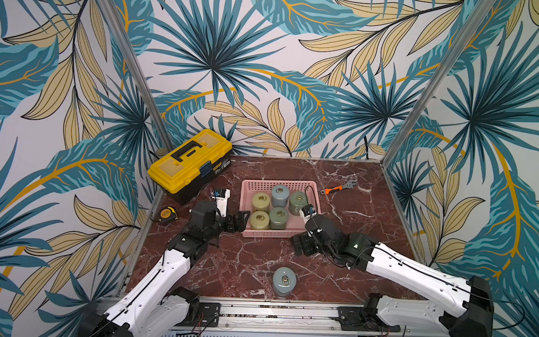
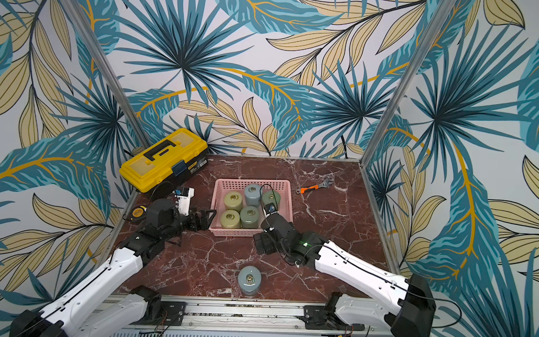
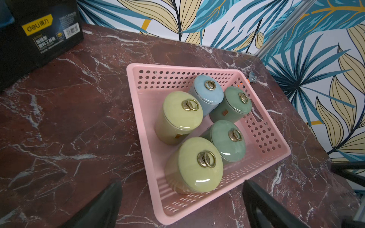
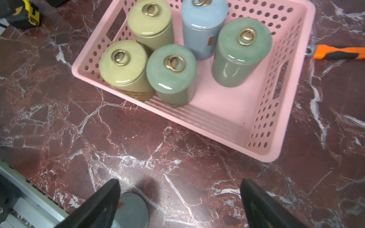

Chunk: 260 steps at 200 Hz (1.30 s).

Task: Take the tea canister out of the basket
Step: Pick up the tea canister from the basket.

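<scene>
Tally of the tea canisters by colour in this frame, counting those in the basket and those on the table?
Yellow-green canisters: 2, both in the basket
Green canisters: 2, both in the basket
Blue canisters: 2, one in the basket, one on the table in front of it
Total: 6

Pink perforated basket, centre, holding five upright ring-lidded canisters
A sixth blue canister stands upright outside, nearer.

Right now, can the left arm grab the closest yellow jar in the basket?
Probably yes. The left gripper is open beside the basket, and that yellow-green canister stands just inside, with nothing over it.
</scene>
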{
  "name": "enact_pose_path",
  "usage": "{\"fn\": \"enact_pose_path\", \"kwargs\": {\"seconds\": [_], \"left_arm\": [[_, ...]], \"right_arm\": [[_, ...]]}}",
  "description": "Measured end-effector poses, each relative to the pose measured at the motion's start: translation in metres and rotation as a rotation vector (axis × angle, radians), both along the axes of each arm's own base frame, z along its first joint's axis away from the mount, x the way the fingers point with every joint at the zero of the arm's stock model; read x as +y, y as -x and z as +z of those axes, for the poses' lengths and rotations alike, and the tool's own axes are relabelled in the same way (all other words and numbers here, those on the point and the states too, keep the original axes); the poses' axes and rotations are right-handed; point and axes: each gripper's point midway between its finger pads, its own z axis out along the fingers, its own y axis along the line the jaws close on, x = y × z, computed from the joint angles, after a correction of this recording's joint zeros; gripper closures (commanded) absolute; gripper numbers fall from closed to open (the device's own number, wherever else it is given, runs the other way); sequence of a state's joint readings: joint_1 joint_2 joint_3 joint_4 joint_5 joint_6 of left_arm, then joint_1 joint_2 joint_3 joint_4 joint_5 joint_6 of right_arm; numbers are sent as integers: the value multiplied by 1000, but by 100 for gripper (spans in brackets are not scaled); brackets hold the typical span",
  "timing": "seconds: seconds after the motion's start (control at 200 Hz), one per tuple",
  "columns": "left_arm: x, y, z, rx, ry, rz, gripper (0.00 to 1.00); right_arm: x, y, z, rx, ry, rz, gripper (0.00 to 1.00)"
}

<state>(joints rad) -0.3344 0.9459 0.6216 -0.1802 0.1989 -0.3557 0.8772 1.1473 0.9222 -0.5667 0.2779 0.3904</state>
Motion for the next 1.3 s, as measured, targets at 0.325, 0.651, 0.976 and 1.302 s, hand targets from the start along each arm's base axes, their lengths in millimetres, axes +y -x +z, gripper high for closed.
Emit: {"fn": "enact_pose_path", "kwargs": {"seconds": [0.325, 0.651, 0.976, 1.302], "left_arm": [[-26, 0, -10, 114, -64, -69, 0], [-46, 2, -27, 204, -164, -116, 0], [-64, -5, -38, 288, -283, -170, 0], [-75, -14, -47, 364, -398, -216, 0]], "right_arm": [[-69, -39, 6, -8, 0, -145, 1], [-113, -59, -11, 18, -31, -239, 1], [-111, -60, -24, -42, -86, -222, 1], [-109, -62, -9, -115, -127, -214, 1]]}}
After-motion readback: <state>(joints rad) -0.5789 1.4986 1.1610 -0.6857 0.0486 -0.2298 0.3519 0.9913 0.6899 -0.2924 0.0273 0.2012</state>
